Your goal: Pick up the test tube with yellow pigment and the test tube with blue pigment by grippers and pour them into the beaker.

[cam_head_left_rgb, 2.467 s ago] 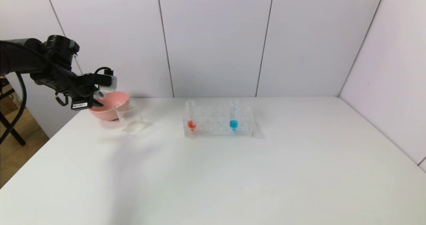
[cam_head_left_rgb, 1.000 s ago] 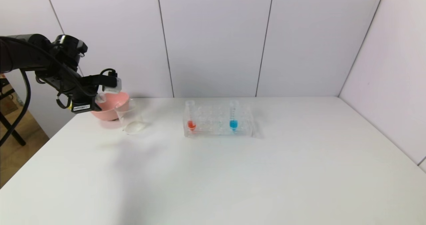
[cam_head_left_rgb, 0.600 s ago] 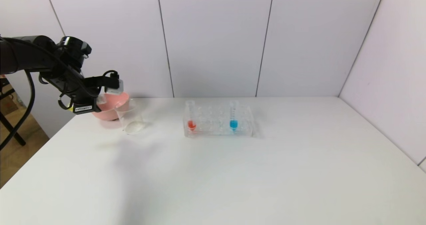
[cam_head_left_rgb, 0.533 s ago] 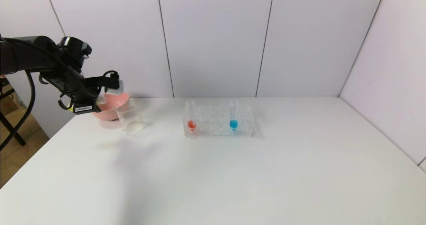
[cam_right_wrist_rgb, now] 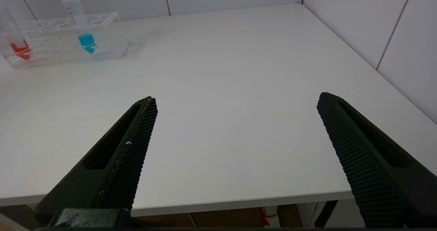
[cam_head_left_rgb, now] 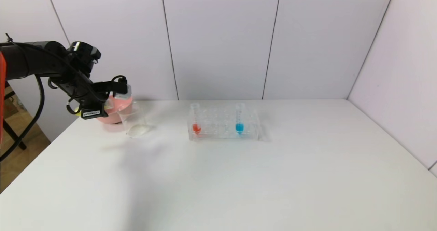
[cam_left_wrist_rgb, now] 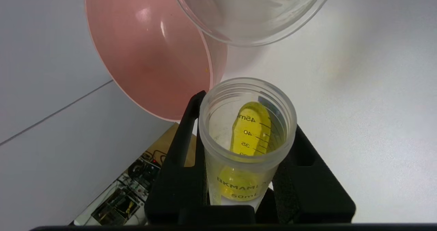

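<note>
**Yellow tube tipped beside the beaker: spill is the main risk**

At the left edge of the head view, the left gripper (cam_head_left_rgb: 114, 99) hangs over the pink bowl (cam_head_left_rgb: 117, 113) and the beaker (cam_head_left_rgb: 131, 120), its fingers (cam_left_wrist_rgb: 184, 145) closed firmly on the yellow tube (cam_left_wrist_rgb: 247, 138). The wrist view looks straight into the tube's open mouth, where the yellow liquid lies along the wall towards the lip, so the tube is tilted. The beaker rim (cam_left_wrist_rgb: 252, 15) sits just beyond that mouth, with the bowl right beside it.

Judging from this, the mouth is not yet over the beaker. More tilt now could send yellow onto the surface (cam_head_left_rgb: 218, 176) or into the bowl. A hasty swing could knock the light beaker over.

The blue tube (cam_head_left_rgb: 239, 120) stands in the rack (cam_head_left_rgb: 223, 125) mid-frame, beside a red tube (cam_head_left_rgb: 196, 120). The right gripper (cam_right_wrist_rgb: 235, 128) waits low at the near edge, fingers spread wide and empty.
</note>
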